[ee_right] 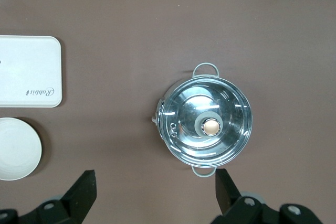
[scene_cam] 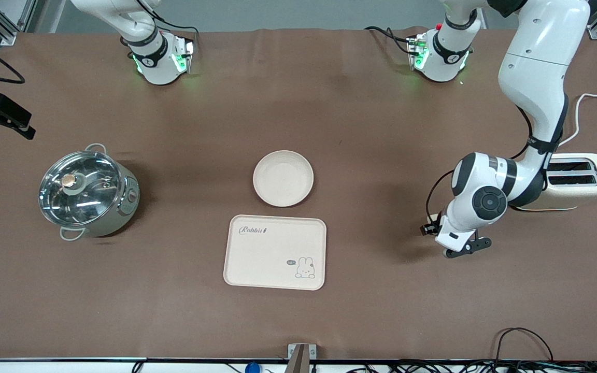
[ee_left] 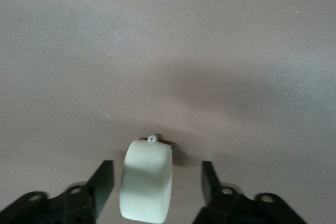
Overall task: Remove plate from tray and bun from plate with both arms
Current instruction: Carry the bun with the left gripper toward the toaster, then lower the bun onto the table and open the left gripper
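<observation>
The bun (ee_left: 146,179) lies on the brown table between the fingers of my left gripper (ee_left: 157,182), with a gap on each side. The left gripper (scene_cam: 454,243) is open and low over the table next to the toaster; in the front view it hides the bun. The plate (scene_cam: 283,177) sits empty at mid-table, just farther from the front camera than the tray, and also shows in the right wrist view (ee_right: 16,148). My right gripper (ee_right: 155,190) is open and empty, high over bare table beside the pot. It is at the left edge of the front view.
The cream tray with a rabbit drawing (scene_cam: 274,252) lies empty beside the plate. A steel pot with a glass lid (scene_cam: 87,192) stands toward the right arm's end. A cream toaster (scene_cam: 581,180) stands toward the left arm's end, partly covered by the left arm.
</observation>
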You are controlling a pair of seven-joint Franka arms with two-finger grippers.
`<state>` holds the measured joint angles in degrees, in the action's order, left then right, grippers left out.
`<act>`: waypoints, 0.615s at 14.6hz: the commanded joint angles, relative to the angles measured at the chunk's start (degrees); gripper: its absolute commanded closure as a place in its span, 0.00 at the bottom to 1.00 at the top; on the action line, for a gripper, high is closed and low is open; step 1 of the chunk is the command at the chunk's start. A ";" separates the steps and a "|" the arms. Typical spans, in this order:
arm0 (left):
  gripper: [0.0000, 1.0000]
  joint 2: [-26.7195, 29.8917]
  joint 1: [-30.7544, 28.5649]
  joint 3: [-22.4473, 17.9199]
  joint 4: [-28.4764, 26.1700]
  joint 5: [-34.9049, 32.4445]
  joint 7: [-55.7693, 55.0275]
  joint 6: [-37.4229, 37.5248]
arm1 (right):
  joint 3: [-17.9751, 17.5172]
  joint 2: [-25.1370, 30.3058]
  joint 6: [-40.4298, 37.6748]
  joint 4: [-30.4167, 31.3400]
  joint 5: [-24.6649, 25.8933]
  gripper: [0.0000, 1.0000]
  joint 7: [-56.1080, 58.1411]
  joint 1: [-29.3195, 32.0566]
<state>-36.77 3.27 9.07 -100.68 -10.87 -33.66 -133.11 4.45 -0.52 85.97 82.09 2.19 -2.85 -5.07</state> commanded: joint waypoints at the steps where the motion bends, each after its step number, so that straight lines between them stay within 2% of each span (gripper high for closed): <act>1: 0.00 2.40 0.33 0.34 0.66 -1.26 -0.35 0.65 | -0.06 -0.27 -0.10 -0.88 -0.43 0.00 -0.93 -0.46; 4: 0.00 6.88 0.42 0.34 1.53 -1.35 -0.26 3.72 | -0.06 -0.19 -0.10 -0.88 -0.43 0.00 -1.02 -1.34; 9: 0.00 14.96 0.15 0.34 6.71 -1.44 3.50 13.65 | -0.06 -0.19 -0.19 -0.62 -0.52 0.00 -1.02 -1.26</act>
<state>-25.63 3.52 9.41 -95.13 -11.01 -32.22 -123.12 4.39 -0.52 85.99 82.00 2.14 -2.99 -6.33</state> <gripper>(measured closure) 0.000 0.000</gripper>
